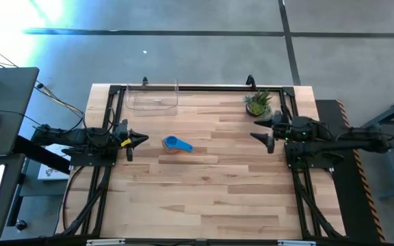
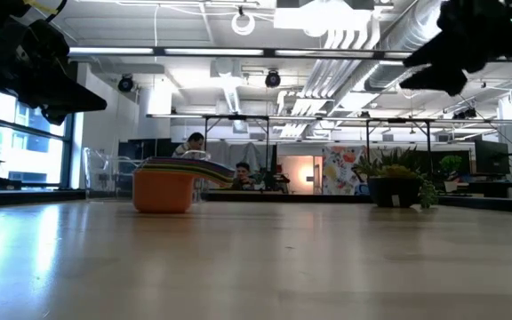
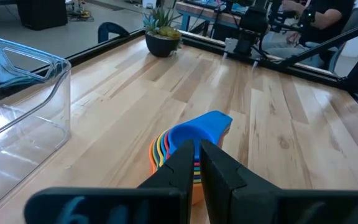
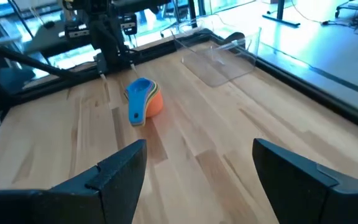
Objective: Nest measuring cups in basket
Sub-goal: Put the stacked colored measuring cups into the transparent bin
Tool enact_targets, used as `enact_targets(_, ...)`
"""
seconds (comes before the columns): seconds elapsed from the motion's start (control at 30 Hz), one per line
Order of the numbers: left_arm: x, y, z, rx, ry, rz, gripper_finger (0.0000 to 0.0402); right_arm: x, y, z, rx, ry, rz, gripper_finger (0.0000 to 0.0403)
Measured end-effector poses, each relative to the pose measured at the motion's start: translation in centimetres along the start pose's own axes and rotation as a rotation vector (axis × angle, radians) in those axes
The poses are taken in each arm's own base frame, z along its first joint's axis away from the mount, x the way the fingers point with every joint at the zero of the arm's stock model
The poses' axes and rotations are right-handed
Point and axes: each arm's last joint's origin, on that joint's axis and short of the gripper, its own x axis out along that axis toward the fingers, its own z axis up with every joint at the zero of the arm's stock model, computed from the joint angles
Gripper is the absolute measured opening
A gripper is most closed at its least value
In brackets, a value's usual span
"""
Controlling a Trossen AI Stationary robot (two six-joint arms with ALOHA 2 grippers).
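Observation:
The measuring cups (image 1: 177, 143) stand as one nested stack on the table left of its middle. A blue cup is on top and an orange one (image 2: 163, 191) at the bottom, resting on the wood, with the handles toward the table's right. My left gripper (image 1: 144, 139) hangs shut just left of the stack (image 3: 194, 134), apart from it. My right gripper (image 1: 254, 130) is open near the right edge, above the table, pointing toward the stack (image 4: 142, 99) from far off. The basket (image 1: 152, 98), a clear bin, stands at the far edge, left of centre.
A small potted plant (image 1: 258, 102) stands at the far right, close behind my right gripper. A black frame rail (image 1: 204, 87) runs along the table's far edge. Bare wood lies between the stack and the basket (image 3: 23, 93).

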Motion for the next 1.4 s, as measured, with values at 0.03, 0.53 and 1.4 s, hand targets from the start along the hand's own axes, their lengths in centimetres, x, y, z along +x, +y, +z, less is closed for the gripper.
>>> enact_targets(0.03,0.0,0.0,0.0,0.000,0.000,0.000,0.0017,-0.2,-0.2,-0.7,0.013,-0.008,0.002,0.0284)
enact_targets(0.53,0.0,0.0,0.0,0.000,0.000,0.000,0.0017,-0.9,-1.9,-6.1,0.073,-0.145,0.053,0.0284)
enact_targets(1.4,0.0,0.0,0.0,0.000,0.000,0.000,0.0017,-0.4,-1.5,-7.5,0.086,-0.047,0.253,0.0284)
